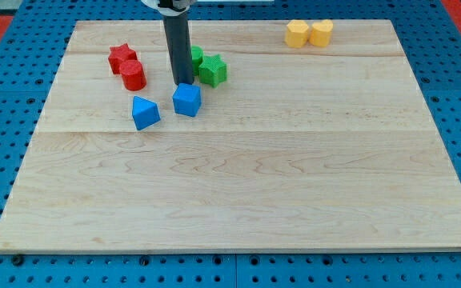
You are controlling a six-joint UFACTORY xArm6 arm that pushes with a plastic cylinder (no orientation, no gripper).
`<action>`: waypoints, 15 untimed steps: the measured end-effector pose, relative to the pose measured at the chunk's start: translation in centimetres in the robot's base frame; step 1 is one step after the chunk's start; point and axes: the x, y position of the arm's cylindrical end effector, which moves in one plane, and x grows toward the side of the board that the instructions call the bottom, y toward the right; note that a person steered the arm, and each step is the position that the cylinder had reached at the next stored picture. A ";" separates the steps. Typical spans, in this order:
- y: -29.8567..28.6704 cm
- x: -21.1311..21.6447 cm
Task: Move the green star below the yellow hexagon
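The green star (213, 70) lies near the view's top, left of centre, touching a second green block (196, 56) partly hidden behind the rod. Two yellow blocks sit together at the view's top right: a yellow hexagon (322, 33) and a yellow block (297, 34) to its right. My tip (181, 82) rests on the board just left of the green star and right above a blue cube (187, 100), close to it or touching it.
A blue block (145, 112) lies left of the blue cube. A red star (122, 57) and a red cylinder (133, 75) sit at the view's upper left. The wooden board (238, 192) ends on blue pegboard.
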 end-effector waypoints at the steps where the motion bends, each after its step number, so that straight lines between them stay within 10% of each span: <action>1: 5.4 -0.4; 7: -6.3 -1.4; 15: 12.2 -9.2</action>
